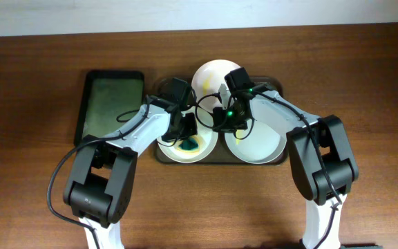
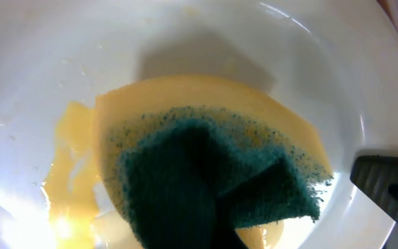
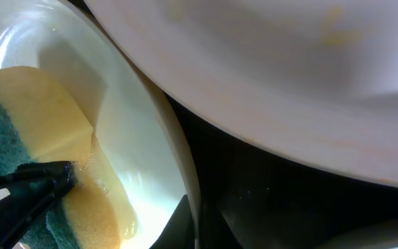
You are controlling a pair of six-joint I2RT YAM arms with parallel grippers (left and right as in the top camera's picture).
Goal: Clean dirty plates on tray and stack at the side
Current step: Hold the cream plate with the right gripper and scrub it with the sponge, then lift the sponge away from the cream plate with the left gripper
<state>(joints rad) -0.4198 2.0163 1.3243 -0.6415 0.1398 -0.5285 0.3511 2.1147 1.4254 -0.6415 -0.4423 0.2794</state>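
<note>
The dark tray (image 1: 279, 87) holds three white plates. The front left plate (image 1: 171, 153) carries a yellow smear and a yellow sponge with a green scouring face (image 1: 188, 144). My left gripper (image 1: 185, 133) is shut on the sponge and presses it into this plate, as the left wrist view shows (sponge (image 2: 206, 138), plate (image 2: 254, 55), gripper (image 2: 206, 232)). My right gripper (image 1: 221, 121) is shut on this plate's right rim (image 3: 185, 173), with its fingers (image 3: 191, 225) on either side of the rim. The front right plate (image 1: 261, 145) and the back plate (image 1: 209, 75) lie untouched.
A black shallow container with a flat green bottom (image 1: 109, 104) stands left of the tray. In the right wrist view the back plate (image 3: 289, 69) overhangs the dark tray floor (image 3: 289, 200). Bare brown table surrounds the tray.
</note>
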